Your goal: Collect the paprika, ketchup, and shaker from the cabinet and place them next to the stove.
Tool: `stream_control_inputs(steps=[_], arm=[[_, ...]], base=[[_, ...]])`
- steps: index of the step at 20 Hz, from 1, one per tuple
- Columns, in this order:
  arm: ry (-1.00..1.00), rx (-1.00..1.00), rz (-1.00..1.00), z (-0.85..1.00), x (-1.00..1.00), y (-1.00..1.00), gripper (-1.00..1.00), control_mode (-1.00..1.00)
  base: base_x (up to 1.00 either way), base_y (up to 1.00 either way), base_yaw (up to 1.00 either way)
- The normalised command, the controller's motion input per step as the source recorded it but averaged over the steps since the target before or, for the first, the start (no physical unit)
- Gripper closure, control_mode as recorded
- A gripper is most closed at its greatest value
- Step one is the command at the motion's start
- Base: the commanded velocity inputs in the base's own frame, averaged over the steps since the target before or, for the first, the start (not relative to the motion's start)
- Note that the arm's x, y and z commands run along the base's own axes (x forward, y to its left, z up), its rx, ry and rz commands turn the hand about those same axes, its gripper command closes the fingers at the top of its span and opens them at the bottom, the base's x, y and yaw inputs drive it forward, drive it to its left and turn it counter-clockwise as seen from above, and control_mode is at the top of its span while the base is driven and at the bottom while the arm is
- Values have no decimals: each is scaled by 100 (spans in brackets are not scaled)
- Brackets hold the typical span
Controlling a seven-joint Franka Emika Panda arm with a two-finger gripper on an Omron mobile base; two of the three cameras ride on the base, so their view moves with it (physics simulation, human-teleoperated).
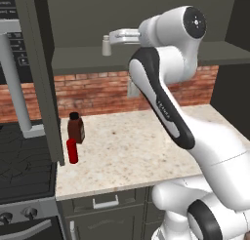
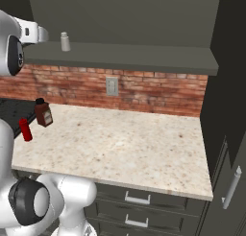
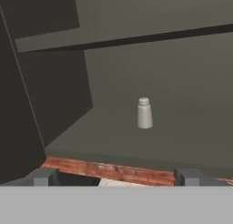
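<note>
Reaching up toward the cabinet (image 2: 144,57) shelf, the gripper (image 3: 113,176) has its jaws wide apart with nothing between them, and the shaker (image 3: 144,113) sits upright on the shelf straight ahead, well clear of the fingertips (image 3: 42,176). That lineup makes sense to me: hand level with the shelf, shaker roughly centred between the two tips, so it looks like the approach for a grab, not the grab itself yet. Paprika (image 1: 75,128) and ketchup (image 1: 72,150) are already standing on the counter (image 1: 132,151) right by the stove (image 1: 24,161), paprika behind, ketchup nearer the front edge, just beside each other. So I'd say two of three are done and the shaker is the last one. Views differ a fair bit here. The hand view is the one that tells you the jaws are open and how the shaker lines up with them, plus the brick strip under the shelf lip. Left base view shows the hand's white body just beside the shaker at shelf height, but the fingers themselves are hard to make out there, and the open door edge cuts across the stove side. Right base view gives the whole long shelf, bare apart from the shaker, and the wall outlet (image 2: 112,86) on the brick.
</note>
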Motion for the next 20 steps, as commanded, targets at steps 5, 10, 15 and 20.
stream_control_inputs(steps=[5, 10, 15, 20], arm=[[0, -1, 0, 15, 27, 0, -100, -100], [-2, -2, 0, 3, 17, -5, -100, -100], [-8, -4, -1, 0, 18, -17, -100, -100], [-4, -8, 0, 0, 22, -21, -100, -100]], base=[[0, 0, 0], [0, 0, 0], [0, 0, 0], [0, 0, 0]])
